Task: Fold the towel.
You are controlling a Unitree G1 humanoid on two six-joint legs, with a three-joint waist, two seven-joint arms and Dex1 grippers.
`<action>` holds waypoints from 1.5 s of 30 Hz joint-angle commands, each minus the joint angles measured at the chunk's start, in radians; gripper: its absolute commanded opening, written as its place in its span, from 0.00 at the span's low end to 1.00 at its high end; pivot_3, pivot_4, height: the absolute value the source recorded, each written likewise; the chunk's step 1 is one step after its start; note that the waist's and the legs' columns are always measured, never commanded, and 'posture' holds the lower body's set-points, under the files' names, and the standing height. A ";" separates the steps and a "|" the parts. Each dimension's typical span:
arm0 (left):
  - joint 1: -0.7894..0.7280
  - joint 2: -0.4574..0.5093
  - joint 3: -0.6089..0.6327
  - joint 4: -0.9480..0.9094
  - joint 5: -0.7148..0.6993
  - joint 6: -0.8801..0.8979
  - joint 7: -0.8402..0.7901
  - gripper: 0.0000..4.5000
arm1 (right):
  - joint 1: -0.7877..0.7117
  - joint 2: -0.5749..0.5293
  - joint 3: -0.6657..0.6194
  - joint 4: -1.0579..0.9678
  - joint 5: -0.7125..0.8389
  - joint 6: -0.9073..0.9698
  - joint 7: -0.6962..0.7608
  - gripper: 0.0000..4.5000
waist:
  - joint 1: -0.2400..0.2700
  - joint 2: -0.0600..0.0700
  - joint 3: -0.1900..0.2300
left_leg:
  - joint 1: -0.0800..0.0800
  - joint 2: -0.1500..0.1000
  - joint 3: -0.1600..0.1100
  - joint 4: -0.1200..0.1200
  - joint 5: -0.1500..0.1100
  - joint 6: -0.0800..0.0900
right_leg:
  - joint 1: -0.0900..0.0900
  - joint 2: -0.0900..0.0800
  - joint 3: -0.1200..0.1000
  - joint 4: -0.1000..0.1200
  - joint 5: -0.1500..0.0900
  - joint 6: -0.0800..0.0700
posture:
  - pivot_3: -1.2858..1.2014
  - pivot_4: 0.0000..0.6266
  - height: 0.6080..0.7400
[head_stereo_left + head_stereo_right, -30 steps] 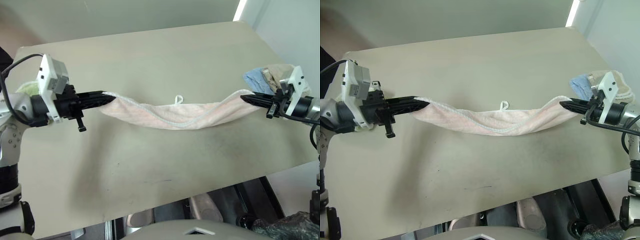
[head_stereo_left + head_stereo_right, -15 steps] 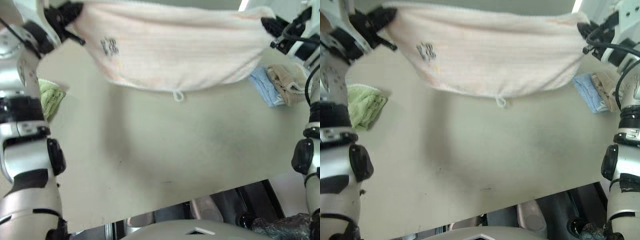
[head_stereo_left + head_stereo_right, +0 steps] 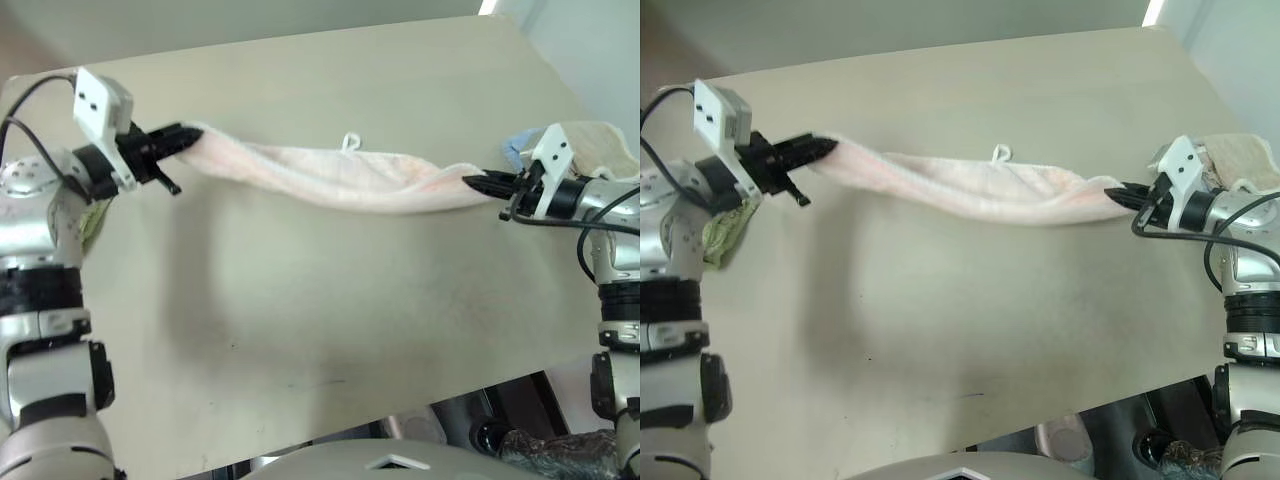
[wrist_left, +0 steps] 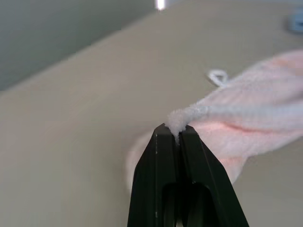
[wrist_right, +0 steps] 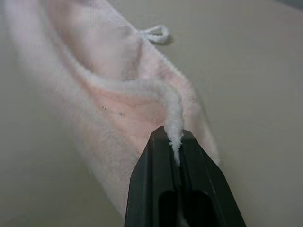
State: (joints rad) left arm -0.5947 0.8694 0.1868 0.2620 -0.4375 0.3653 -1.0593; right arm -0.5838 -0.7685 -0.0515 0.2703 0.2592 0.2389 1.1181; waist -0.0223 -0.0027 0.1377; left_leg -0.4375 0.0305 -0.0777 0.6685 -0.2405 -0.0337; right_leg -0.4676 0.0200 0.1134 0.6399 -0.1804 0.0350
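Left gripper (image 3: 192, 133) pinches one towel (image 3: 340, 175) end; right gripper (image 3: 472, 183) clamps the other; towel sags onto the table (image 3: 330, 290).

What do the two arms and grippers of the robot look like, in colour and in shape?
Both arms are silver-grey with black joint bands. The left gripper and the right gripper each have two slim black fingers that taper to a point. A white box-shaped block sits on each wrist, with two small dark dots on it. Thin black cables loop beside both wrists.
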 commanded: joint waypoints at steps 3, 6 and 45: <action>0.169 0.102 0.059 -0.211 -0.090 0.102 -0.115 0.00 | 0.081 -0.067 -0.018 -0.132 0.055 0.041 0.082 0.01 | -0.001 0.000 0.000 | 0.010 0.000 0.000 0.000 -0.009 0.014 | 0.007 0.000 -0.001 0.003 0.002 -0.002 | 0.52 0.24 1.00; 0.201 0.111 0.060 -0.238 -0.086 0.113 -0.104 0.00 | 0.096 -0.068 -0.016 -0.147 0.046 0.035 0.084 0.01 | 0.000 0.000 0.000 | 0.023 0.000 0.000 0.000 -0.008 0.014 | 0.020 0.000 -0.001 0.004 0.000 -0.012 | 0.52 0.24 1.00; 0.207 0.101 0.054 -0.297 -0.095 0.168 -0.082 0.00 | 0.242 -0.118 0.022 -0.271 0.020 0.113 0.087 0.43 | 0.004 0.000 0.000 | 0.037 0.000 0.001 -0.001 -0.011 0.011 | 0.032 0.000 0.000 0.005 -0.005 -0.016 | 0.52 0.24 1.00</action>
State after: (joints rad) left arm -0.3861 0.9634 0.2166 -0.0015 -0.5197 0.5309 -1.1463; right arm -0.3287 -0.8859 -0.0193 0.0009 0.2855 0.3708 1.2204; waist -0.0186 -0.0031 0.1375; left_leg -0.4003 0.0308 -0.0763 0.6680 -0.2513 -0.0224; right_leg -0.4361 0.0205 0.1130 0.6445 -0.1855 0.0194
